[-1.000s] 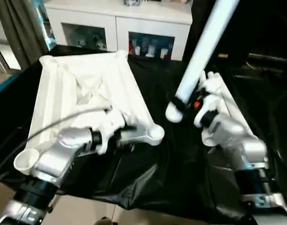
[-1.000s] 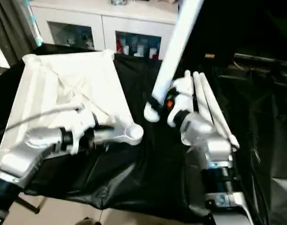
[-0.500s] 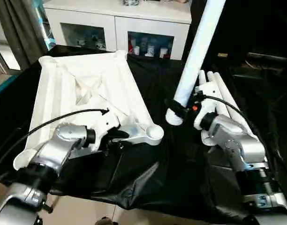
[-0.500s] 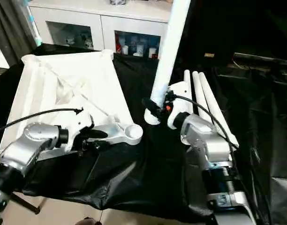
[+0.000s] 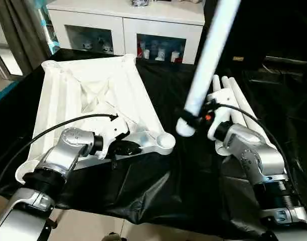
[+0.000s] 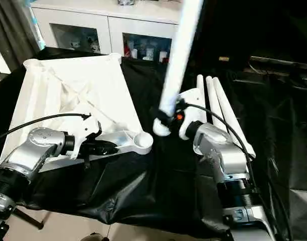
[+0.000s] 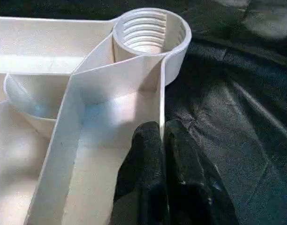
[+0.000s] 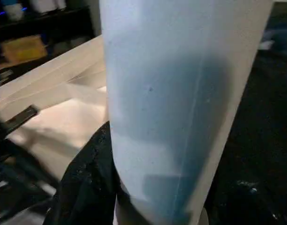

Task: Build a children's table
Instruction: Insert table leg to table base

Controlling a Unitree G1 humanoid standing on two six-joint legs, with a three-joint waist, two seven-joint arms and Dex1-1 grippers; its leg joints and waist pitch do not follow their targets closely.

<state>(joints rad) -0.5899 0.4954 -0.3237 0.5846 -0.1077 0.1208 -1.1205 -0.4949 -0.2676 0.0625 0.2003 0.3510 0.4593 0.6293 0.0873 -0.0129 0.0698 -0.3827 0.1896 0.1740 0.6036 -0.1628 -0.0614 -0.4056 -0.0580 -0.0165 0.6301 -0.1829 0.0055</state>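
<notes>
The children's table top [image 5: 93, 95] lies upside down on the black cloth, white and ribbed. Its near corner socket [image 5: 166, 142] is round, open and threaded inside [image 7: 150, 33]. My left gripper [image 5: 127, 148] is shut on the thin rim wall just left of that socket, one black finger [image 7: 143, 154] on each side of the wall. My right gripper [image 5: 193, 118] is shut on a long white leg [image 5: 206, 60], held steeply upright and leaning right. The leg's thick lower end [image 5: 184, 128] hangs just right of the socket, apart from it. The leg [image 8: 181, 93] fills the right wrist view.
Three more white legs [image 5: 234, 95] lie side by side on the cloth behind my right arm. A white cabinet [image 5: 128, 25] with glass-fronted compartments stands at the back. A grey curtain [image 5: 18, 30] hangs at the far left. The cloth's front edge [image 5: 143, 211] drops to the floor.
My left gripper has closed its fingers onto the table top's rim beside the corner socket. The right gripper keeps the leg, whose lower end stays near the socket.
</notes>
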